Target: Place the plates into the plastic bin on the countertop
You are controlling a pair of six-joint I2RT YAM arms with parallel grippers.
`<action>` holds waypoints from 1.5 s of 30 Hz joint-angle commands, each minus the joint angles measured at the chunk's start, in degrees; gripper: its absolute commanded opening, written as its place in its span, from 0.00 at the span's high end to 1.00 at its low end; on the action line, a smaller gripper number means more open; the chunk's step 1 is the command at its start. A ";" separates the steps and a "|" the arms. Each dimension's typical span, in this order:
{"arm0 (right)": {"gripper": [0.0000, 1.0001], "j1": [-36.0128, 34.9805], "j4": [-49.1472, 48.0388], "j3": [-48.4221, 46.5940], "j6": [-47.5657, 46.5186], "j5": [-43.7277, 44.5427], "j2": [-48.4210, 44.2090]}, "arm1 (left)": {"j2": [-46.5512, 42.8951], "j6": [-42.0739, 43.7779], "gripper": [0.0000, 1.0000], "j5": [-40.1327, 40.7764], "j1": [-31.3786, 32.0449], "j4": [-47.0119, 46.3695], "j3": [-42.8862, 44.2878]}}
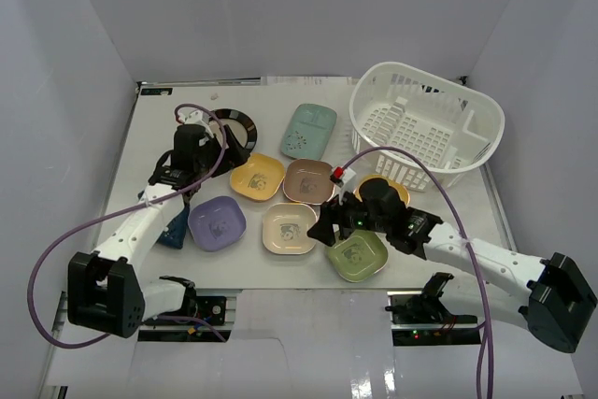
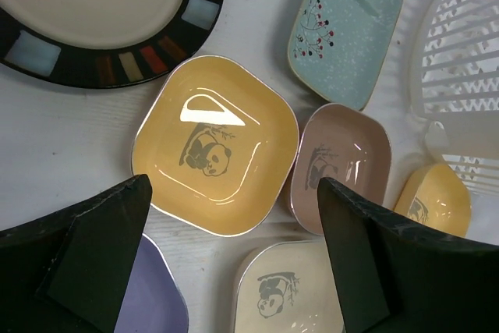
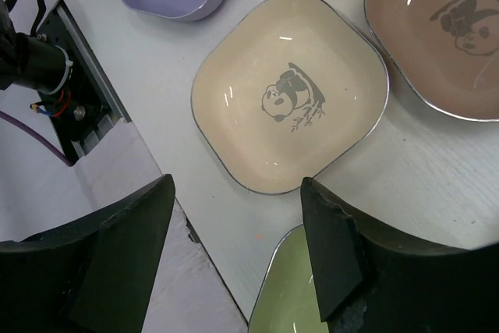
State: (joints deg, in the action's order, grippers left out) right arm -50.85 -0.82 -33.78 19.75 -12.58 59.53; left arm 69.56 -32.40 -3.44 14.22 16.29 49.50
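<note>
Fingers [image 2: 93,255] on the left gripper [image 2: 232,193] are spread wide and hold nothing. It hangs over the yellow plate [image 2: 214,142]. The right gripper [image 3: 238,185] is spread wide too, with nothing in it, and it hangs over the cream plate [image 3: 288,91]. No plate is in the plastic bin [image 1: 420,128] yet. All the plates sit on the countertop [image 1: 271,105], and the bin stands at the far right.

I think a few things could go wrong. The plates lie very close together. The yellow plate is just beside the brown plate [image 2: 339,161], and the cream plate is just beside the green plate [image 3: 292,294]. A finger coming down could land on the wrong plate or push it away. The plates look flat and shiny with thin edges, so one could slip out and fall. The two arms are near each other, so they could bump on the way to the bin. The purple cable [image 1: 482,324] hangs loose and could catch on something.
</note>
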 commanded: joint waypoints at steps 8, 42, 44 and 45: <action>0.27 -1.62 -7.44 4.59 1.08 0.45 -3.71 | 3.12 -3.08 0.02 -0.49 -7.76 1.37 4.65; 0.31 -1.80 -11.84 8.82 3.37 -0.78 -4.68 | 38.37 -21.38 0.68 -17.65 -27.05 -37.99 0.52; 0.31 -1.80 -11.58 8.12 3.45 -0.43 -4.77 | 38.81 -22.78 0.88 -17.91 -27.57 -41.67 -0.53; 0.31 -1.80 -11.31 7.77 3.46 -0.08 -4.86 | 38.64 -23.31 0.94 -18.09 -27.84 -42.91 -1.85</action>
State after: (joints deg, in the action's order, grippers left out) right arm -52.27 -9.32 -24.58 22.61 -13.21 54.83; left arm 108.62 -55.00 -21.91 -13.19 -20.60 49.76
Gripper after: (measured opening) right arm 0.692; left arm 0.148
